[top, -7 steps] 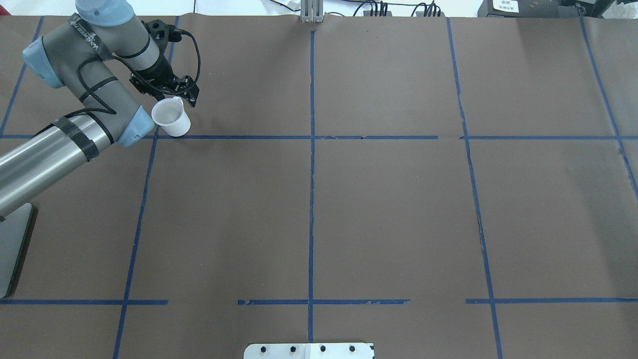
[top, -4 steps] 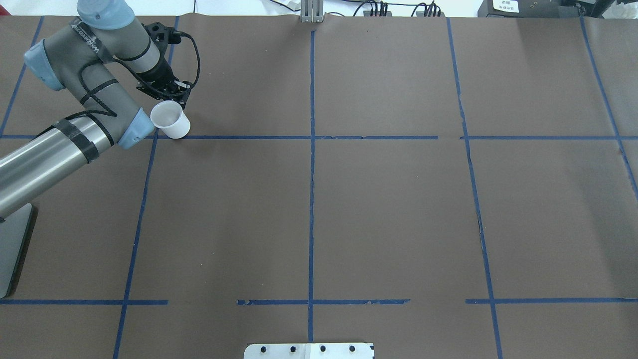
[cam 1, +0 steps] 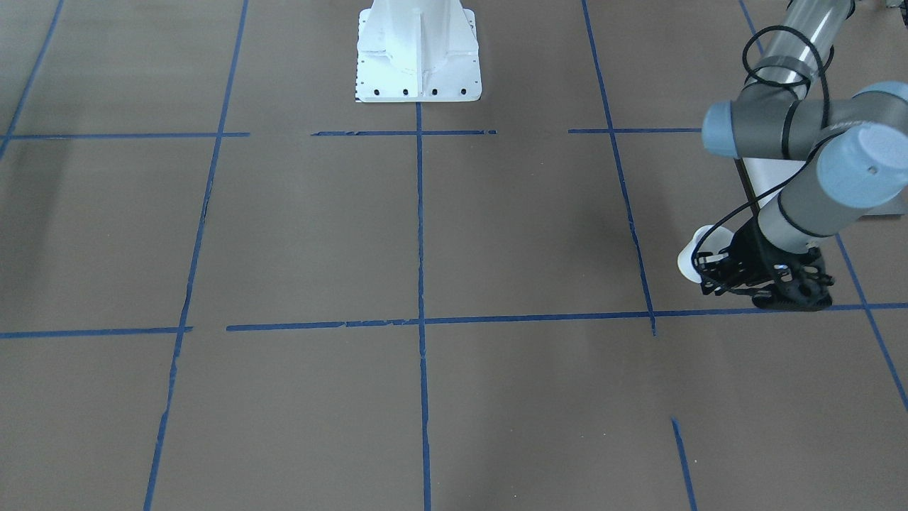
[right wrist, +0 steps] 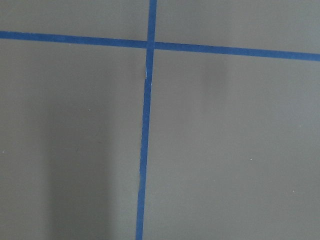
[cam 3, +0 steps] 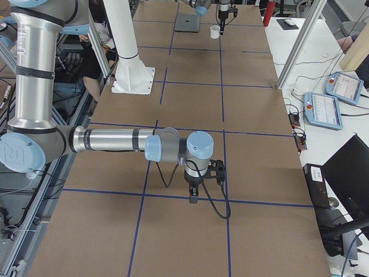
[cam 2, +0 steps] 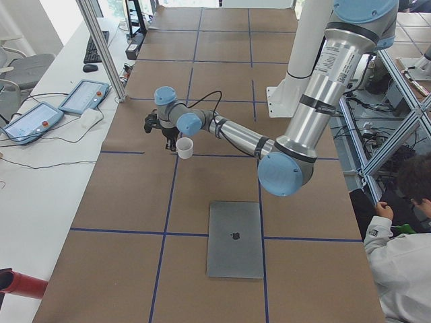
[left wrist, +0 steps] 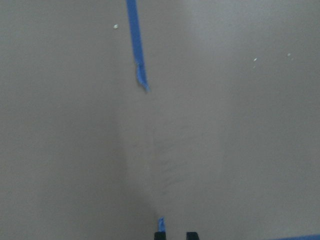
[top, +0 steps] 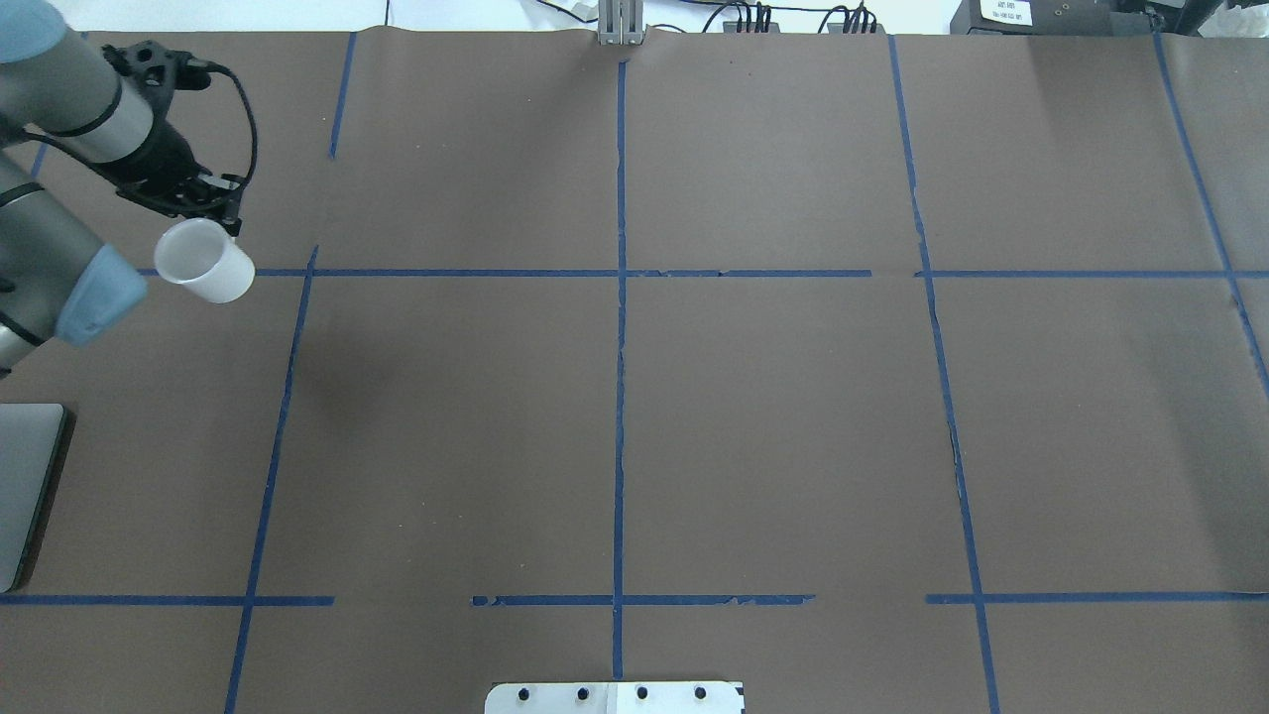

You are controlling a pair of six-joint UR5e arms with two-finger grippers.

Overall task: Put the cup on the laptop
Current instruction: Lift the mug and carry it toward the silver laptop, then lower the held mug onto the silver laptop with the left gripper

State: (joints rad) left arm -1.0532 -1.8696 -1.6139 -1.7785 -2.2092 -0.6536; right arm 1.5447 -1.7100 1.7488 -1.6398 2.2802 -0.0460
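From my desk, the left gripper (top: 224,222) is at about 10 o'clock on the table (top: 773,426) in the overhead view, close to the picture's left edge; its fingers are pinched on the cup (top: 203,262), gripping it at the far side of its rim; the cup hangs about upright, its open mouth up, its base down. In the left side view the cup (cam 2: 185,148) sits just under the black fingers and looks clear of the brown paper; I cannot tell how high. In the front-facing view much of the cup (cam 1: 691,250) shows at 10 o'clock of the gripper body; the rest is hidden behind it.

The laptop (cam 2: 235,239) lies flat and closed, logo up, well apart from the cup, at roughly 5 o'clock of it in the left side view; overhead, only its corner (top: 24,486) shows at 8 o'clock of the table.

The right gripper (cam 3: 194,199) points straight down over a blue tape line (cam 3: 173,198) in the right side view; whether its fingers are spread or pressed together I cannot tell; its wrist camera shows only paper and crossing tape.
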